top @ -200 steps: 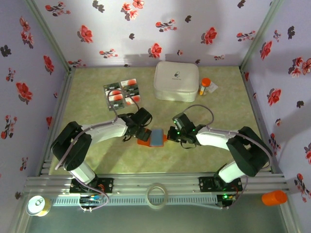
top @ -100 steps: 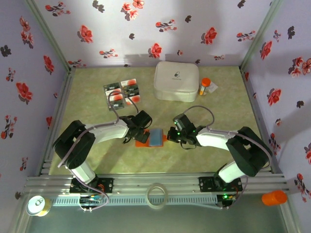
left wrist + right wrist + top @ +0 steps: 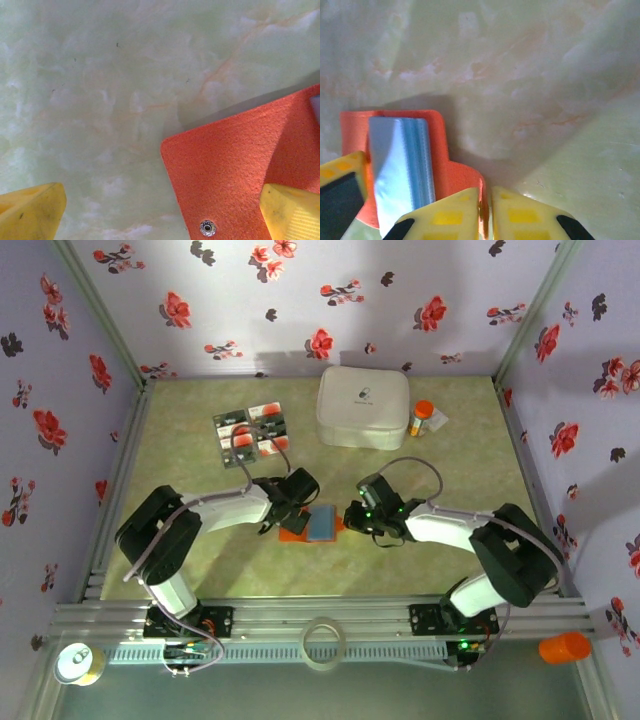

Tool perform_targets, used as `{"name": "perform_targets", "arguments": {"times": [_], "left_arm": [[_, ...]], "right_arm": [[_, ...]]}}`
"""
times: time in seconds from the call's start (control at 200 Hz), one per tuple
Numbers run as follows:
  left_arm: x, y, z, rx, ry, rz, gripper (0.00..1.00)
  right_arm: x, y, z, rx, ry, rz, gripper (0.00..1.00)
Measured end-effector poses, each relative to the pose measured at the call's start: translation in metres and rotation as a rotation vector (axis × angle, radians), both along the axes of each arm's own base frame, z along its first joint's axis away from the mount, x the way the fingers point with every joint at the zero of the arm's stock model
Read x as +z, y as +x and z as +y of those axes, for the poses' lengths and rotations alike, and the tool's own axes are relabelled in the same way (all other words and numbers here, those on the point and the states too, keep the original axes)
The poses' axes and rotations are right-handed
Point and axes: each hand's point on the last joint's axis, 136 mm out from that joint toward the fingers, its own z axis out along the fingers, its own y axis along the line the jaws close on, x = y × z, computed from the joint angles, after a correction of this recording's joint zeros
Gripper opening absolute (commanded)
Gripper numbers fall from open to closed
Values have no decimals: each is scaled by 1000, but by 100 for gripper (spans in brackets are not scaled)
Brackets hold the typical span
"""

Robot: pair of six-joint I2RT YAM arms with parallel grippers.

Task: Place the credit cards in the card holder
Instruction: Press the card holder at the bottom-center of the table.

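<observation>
The right gripper [image 3: 486,214] pinches a flap of the card holder [image 3: 312,524] toward the near edge of the tabletop [image 3: 200,565], so the wide-open left gripper [image 3: 161,212] should pin the other half flat before fetching credit cards [image 3: 252,432].

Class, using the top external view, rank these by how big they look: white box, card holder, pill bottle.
Largest: white box.
Next: card holder, partly covered.
Smallest: pill bottle.

Legible text: none. White rounded box [image 3: 362,410] is carrying a small dark emblem [image 3: 362,393] on its lid, too small to read. Orange-capped bottle [image 3: 421,418] is bearing a white label [image 3: 437,420], and credit cards [image 3: 251,433] are showing print, both unreadable.
</observation>
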Motion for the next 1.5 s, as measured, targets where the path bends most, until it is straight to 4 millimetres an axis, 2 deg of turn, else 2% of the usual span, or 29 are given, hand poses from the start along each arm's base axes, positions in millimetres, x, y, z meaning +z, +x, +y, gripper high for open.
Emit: {"name": "perform_targets", "arguments": {"times": [0.285, 0.515, 0.67, 0.84, 1.025, 1.165, 1.5], "left_arm": [[2, 1, 1, -6, 17, -7, 100], [3, -1, 1, -10, 28, -9, 100], [4, -1, 1, -11, 29, -10, 100], [5, 0, 1, -10, 33, -16, 100], [5, 0, 1, -10, 34, -16, 100], [6, 2, 1, -10, 35, -25, 100], [-3, -2, 5, 34, 3, -45, 100]], "right_arm": [[47, 10, 9, -1, 64, -75, 23], [61, 8, 31, 41, 94, -88, 16], [54, 4, 50, 78, 92, -68, 9], [33, 3, 63, 91, 82, -31, 1], [9, 4, 64, 89, 55, -6, 0], [-11, -4, 55, 77, 37, 19, 0], [-13, -2, 56, 66, 81, -12, 0]]}}
